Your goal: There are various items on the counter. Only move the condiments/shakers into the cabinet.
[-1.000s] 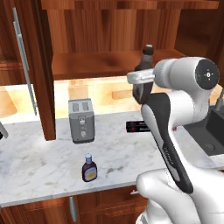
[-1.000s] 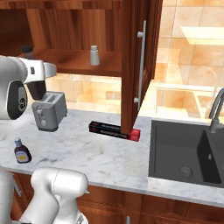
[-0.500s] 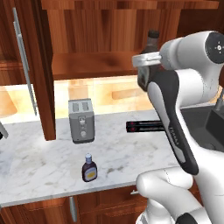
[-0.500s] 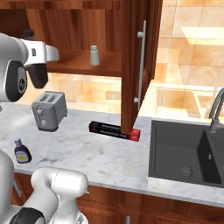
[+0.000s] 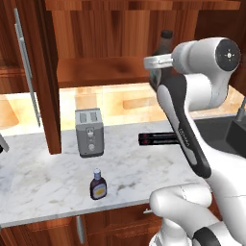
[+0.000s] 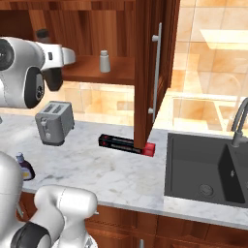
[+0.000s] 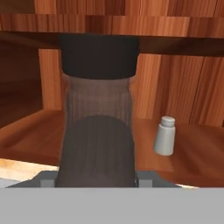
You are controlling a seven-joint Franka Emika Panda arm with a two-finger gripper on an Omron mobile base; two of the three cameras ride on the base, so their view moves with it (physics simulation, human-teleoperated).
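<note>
My gripper is shut on the wide dark brown sauce bottle, around the middle of its body. The bottle stands upright with its black cap just under the cabinet's top. Its cap pokes out above my arm, level with the cabinet's shelf opening, and shows again as the cap in the right base view. The small grey-white shaker stands on the cabinet shelf, to the right of the held bottle and seen as the shaker from the hand. The smaller dark bottle with yellow label stands near the front edge of the counter.
A silver toaster stands under the cabinet and a long dark box with red ends lies to its right. The open cabinet doors hang on both sides of the shelf. A dark sink lies at the right.
My arm has lifted the sauce bottle higher and brought it closer to the cabinet's shelf opening. The things on the counter and the shaker have stayed put.
</note>
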